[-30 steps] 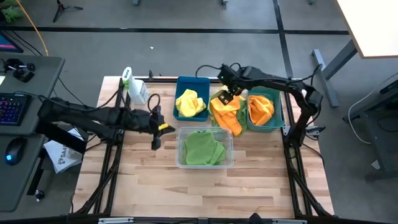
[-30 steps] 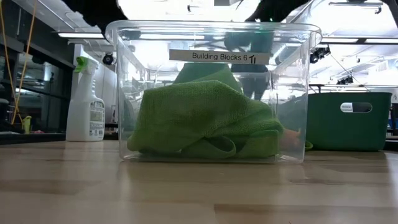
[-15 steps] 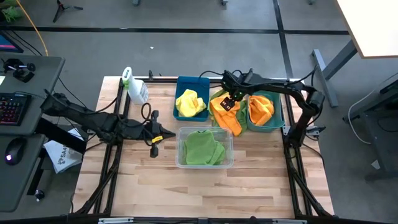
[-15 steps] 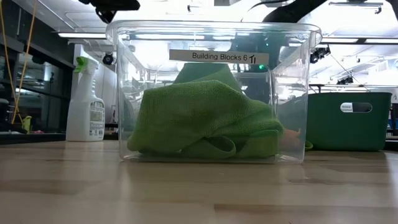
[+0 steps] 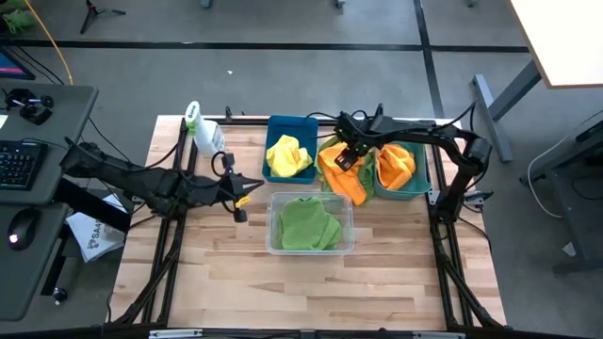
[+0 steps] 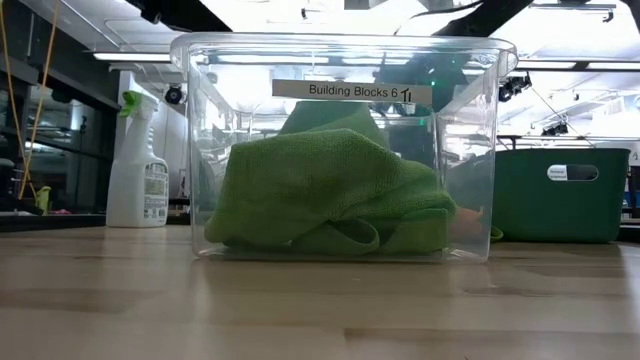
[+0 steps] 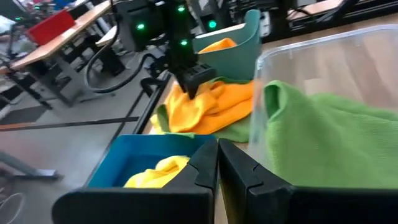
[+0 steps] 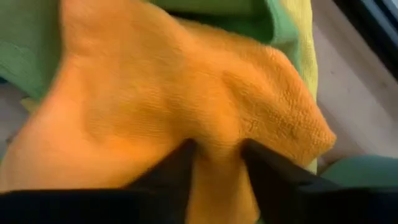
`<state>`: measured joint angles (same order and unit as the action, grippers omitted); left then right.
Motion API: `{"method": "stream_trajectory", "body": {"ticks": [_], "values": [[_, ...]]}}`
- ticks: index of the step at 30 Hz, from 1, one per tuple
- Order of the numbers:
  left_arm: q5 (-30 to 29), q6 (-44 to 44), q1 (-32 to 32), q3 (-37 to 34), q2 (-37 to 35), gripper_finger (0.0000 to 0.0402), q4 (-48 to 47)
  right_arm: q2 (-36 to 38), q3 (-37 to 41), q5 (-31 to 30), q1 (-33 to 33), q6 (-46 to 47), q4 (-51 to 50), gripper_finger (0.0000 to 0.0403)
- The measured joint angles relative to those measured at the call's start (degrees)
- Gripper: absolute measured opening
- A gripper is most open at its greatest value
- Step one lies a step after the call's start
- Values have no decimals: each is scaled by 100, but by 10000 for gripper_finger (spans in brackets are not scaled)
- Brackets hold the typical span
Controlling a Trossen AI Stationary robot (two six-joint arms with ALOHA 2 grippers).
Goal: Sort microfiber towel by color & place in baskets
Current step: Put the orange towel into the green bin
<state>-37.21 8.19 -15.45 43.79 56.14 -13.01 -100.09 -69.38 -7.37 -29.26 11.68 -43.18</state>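
Orange towel (image 5: pixel 350 185) tops a pile with green (image 8: pixel 261 15) and yellow (image 8: pixel 303 37) cloths, lying on the table between the blue basket (image 5: pixel 283 121) and the teal basket (image 5: pixel 423 185). My right gripper (image 5: pixel 347 156) is down on that orange towel, closing on it. A yellow towel (image 5: pixel 287 155) lies in the blue basket, an orange one (image 5: pixel 396 165) in the teal, and a green one (image 5: pixel 309 226) in the clear basket (image 5: pixel 273 224). My left gripper (image 5: pixel 239 200) is shut and holds nothing, left of the clear basket. My right gripper comes from above, pointing down, and is closing on a raised fold (image 8: pixel 217 134) of the orange towel with its two fingers (image 8: pixel 177 174). The rest of the towel lies spread on the pile. One layer or several, I cannot tell.
A white spray bottle with a green top (image 5: pixel 203 132) stands at the table's far left corner. The three baskets crowd the far middle of the table. Bare wood (image 5: pixel 311 292) lies along the near side. A desk with a keyboard stands left of the table.
My right gripper has come down onto the orange pile. My left arm has risen a little, and its gripper has turned about while staying left of the clear basket. The towels in the baskets have not moved.
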Motion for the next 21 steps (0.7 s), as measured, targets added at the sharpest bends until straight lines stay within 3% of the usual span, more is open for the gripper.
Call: {"method": "stream_trajectory", "body": {"ticks": [2, 4, 9, 21], "values": [[-16, 10, 44, 0, 0, 1, 1, 0, -3, -17, 90, -62, 104, 61], [-16, 4, 72, 0, -1, 1, 1, -5, -97, -39, 194, -202, 59, 19], [-105, 35, 86, 34, -88, 1, -17, 65, -911, -700, 507, -485, -595, 5], [-291, 208, 86, 109, -339, 1, -5, 1015, -4159, -3162, 1377, -722, -2547, 1]]}}
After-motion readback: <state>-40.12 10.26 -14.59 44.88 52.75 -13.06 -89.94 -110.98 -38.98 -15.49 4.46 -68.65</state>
